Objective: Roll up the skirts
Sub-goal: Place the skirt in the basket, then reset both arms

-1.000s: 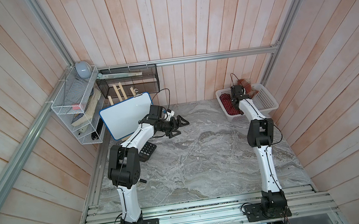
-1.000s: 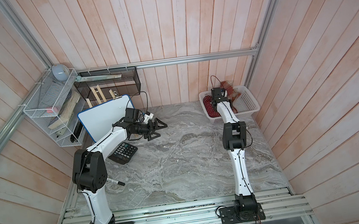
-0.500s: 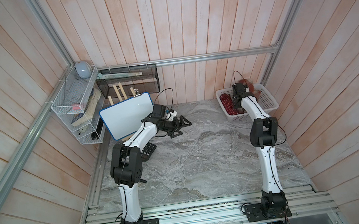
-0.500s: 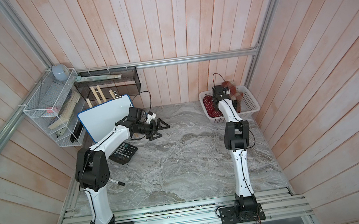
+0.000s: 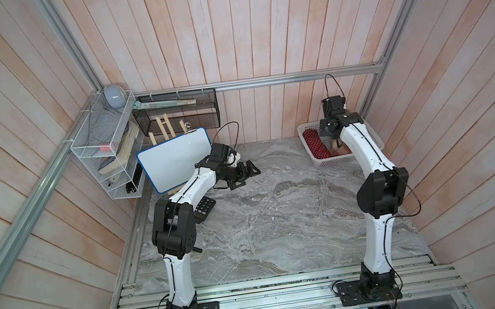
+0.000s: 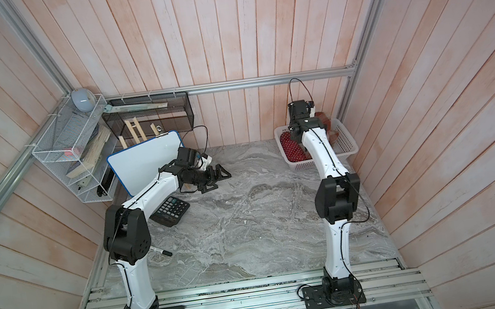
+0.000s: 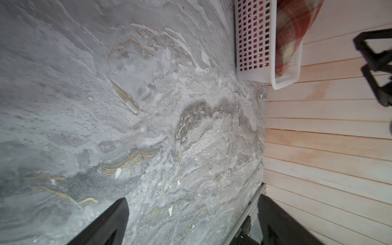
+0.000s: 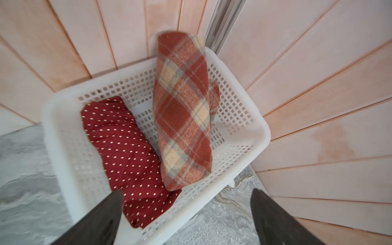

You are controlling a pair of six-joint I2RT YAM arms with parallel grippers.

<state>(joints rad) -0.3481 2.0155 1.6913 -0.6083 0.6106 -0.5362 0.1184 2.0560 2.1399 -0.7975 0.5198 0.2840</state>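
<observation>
Landmark: white perforated plastic basket point(image 8: 262, 135), rectangular, on grey marble-look tabletop point(image 5: 264, 223), tucked into corner of pale wood-plank walls.
Item 1: rust-red, cream & tan plaid woolly skirt point(image 8: 183, 110), rolled into a thick cylinder.
Item 1 loc: inside basket, on the half away from item 2.
Item 1 axis: long axis runs from basket's near rim to far rim. It is tilted, w/ low end down on basket floor and high end pointing up, sticking past far rim.
Item 1 contact: plaid skirt touches item 2 along its lower part. A small loose flap shows on its other flank.
Item 2: dark-red cloth w/ white polka dots point(image 8: 125, 146), bundled lengthwise, lying low in basket just beside plaid skirt, roughly parallel to it.
Item 2 end: dotted cloth's near end is bunched by basket's near rim.
Right gripper point(image 8: 186, 192): above basket's near rim, looking down into it. Jaws spread wide, nothing between them, clear of both cloths.
Left gripper point(image 5: 246, 175): well apart from basket, low over tabletop, facing across toward basket's side. Jaws spread, empty.
Misc: black calculator point(image 6: 171, 210) & blue-edged whiteboard point(image 5: 176, 159), both well apart from basket, by left arm.
</observation>
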